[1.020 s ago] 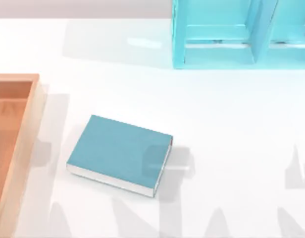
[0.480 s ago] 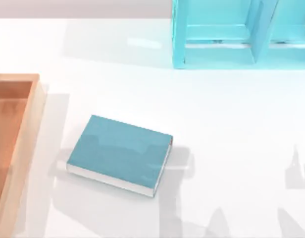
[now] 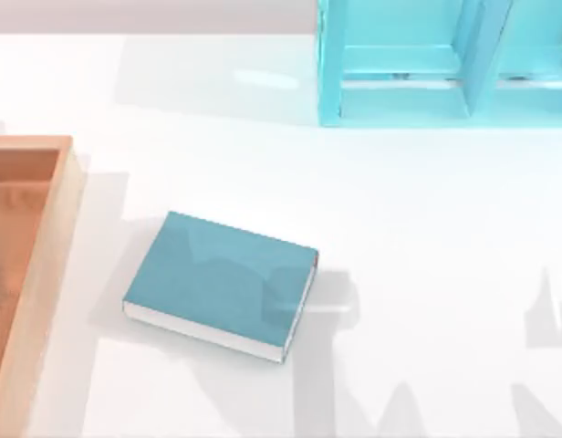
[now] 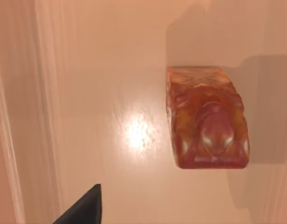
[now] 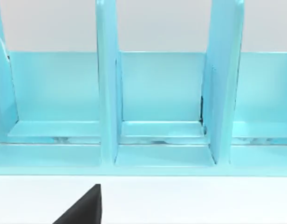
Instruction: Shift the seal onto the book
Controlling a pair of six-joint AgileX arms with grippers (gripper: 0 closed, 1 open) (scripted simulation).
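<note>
The seal (image 4: 206, 119), a mottled orange-red and amber block with a rounded top, stands on the smooth wooden floor of the tray (image 4: 87, 93), seen from straight above. A dark part of my left gripper (image 4: 85, 209) hangs above that floor, apart from the seal and touching nothing. The book (image 3: 222, 283), teal with white page edges, lies flat on the white table left of the middle, with nothing on its cover. A dark part of my right gripper (image 5: 85, 209) faces the light-blue shelf unit (image 5: 162, 93).
The wooden tray (image 3: 57, 228) runs along the table's left edge, its raised rim between its floor and the book. The light-blue shelf unit (image 3: 445, 64) stands at the back right. Arm shadows fall across the table's front.
The shadows over the book and the table's front have shifted. The book has not moved.
</note>
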